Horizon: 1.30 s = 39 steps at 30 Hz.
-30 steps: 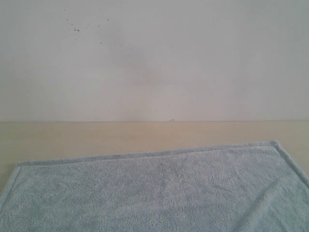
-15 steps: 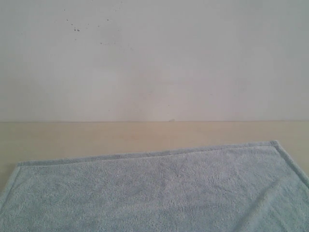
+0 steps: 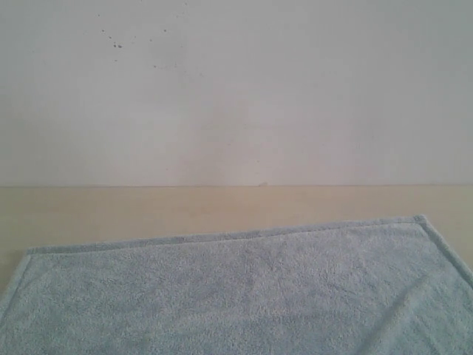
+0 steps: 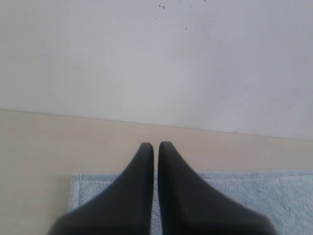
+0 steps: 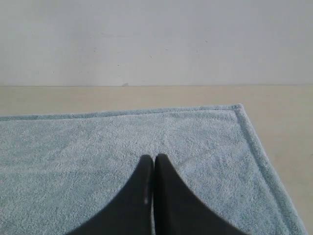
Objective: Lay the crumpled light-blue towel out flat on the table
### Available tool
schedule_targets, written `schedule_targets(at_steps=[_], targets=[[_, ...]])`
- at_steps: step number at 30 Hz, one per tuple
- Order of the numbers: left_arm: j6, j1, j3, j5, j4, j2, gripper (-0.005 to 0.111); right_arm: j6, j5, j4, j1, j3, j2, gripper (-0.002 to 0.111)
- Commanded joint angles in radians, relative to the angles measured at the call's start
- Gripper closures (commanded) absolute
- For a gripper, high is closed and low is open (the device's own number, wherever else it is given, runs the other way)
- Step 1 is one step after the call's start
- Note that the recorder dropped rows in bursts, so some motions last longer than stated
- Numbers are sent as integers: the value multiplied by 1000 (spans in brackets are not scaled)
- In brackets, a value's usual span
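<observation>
The light-blue towel lies flat and smooth on the beige table, its hemmed far edge and both far corners showing in the exterior view. Neither gripper shows in that view. In the left wrist view my left gripper is shut and empty above the towel near its far left corner. In the right wrist view my right gripper is shut and empty above the towel, short of its far right corner.
A white wall with a few dark specks rises along the table's far edge. A strip of bare table runs beyond the towel's far and right edges.
</observation>
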Motion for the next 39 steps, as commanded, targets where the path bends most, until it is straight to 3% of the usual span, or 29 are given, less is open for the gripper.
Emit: schedule_targets(at_steps=[1, 11, 15, 31, 35, 39], targets=[[-8, -3, 2, -6, -9, -6, 103, 0, 3, 1, -1, 5, -5, 108], [-8, -3, 4, -4, 2, -11, 103, 0, 3, 1, -1, 5, -5, 108], [-8, -3, 31, -6, 4, -98, 103, 0, 3, 1, -1, 5, -5, 108], [-3, -3, 359, -109, 0, -492, 103, 0, 3, 1, -1, 5, -5, 108], [128, -3, 359, -70, -85, -492, 103, 0, 3, 1, -1, 5, -5, 108], [378, -3, 359, -49, -234, -492, 103, 0, 3, 1, -1, 5, -5, 108]])
